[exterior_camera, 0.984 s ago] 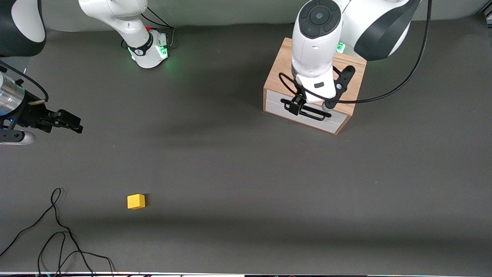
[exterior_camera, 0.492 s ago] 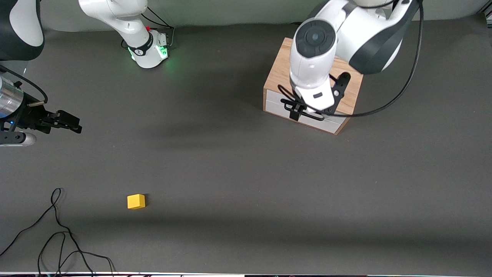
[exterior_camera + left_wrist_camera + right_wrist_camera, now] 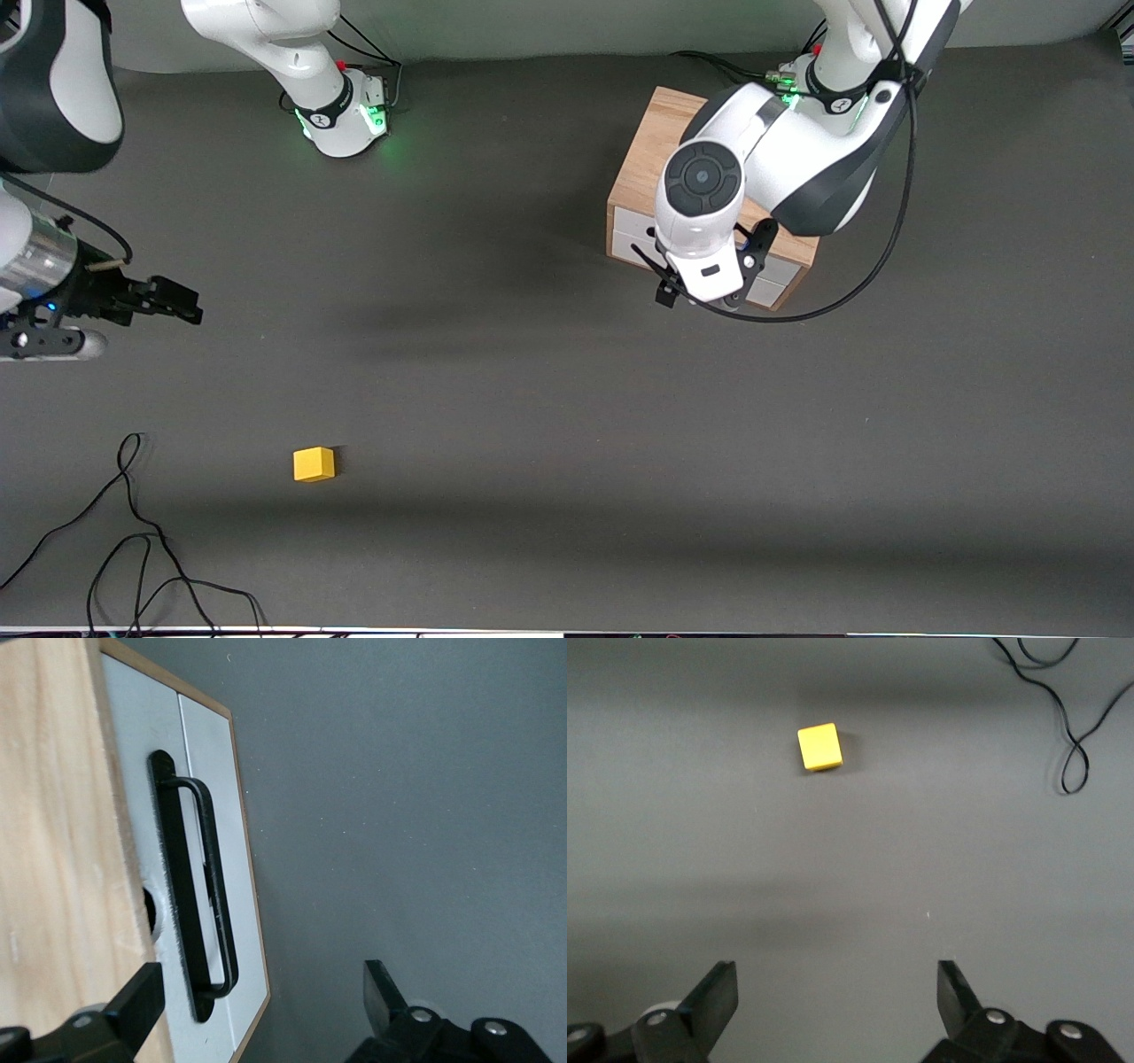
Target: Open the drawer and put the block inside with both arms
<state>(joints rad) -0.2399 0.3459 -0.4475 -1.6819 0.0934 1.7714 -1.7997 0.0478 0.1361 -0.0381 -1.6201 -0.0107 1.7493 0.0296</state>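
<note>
The light oak cabinet (image 3: 651, 146) stands toward the left arm's end of the table. Its drawer (image 3: 625, 237) is shut, with the white front flush. My left gripper (image 3: 700, 299) is open over the cabinet's front edge. In the left wrist view the gripper (image 3: 263, 1001) has one finger over the wood top (image 3: 44, 859) and the other over the table. The drawer front (image 3: 221, 806) and the black bar handle (image 3: 205, 868) lie between them, untouched. The yellow block (image 3: 314, 463) lies on the table toward the right arm's end. My right gripper (image 3: 173, 301) is open and empty over bare table; the block (image 3: 819, 747) lies ahead of that gripper (image 3: 835, 992).
Loose black cables (image 3: 133, 532) lie by the table's front corner at the right arm's end, next to the block, and also show in the right wrist view (image 3: 1063, 718). The two green-lit arm bases (image 3: 345, 120) stand along the back edge.
My left hand has come almost straight down over the cabinet's front edge, now covering the handle in the front view. My right gripper has shifted slightly toward the block.
</note>
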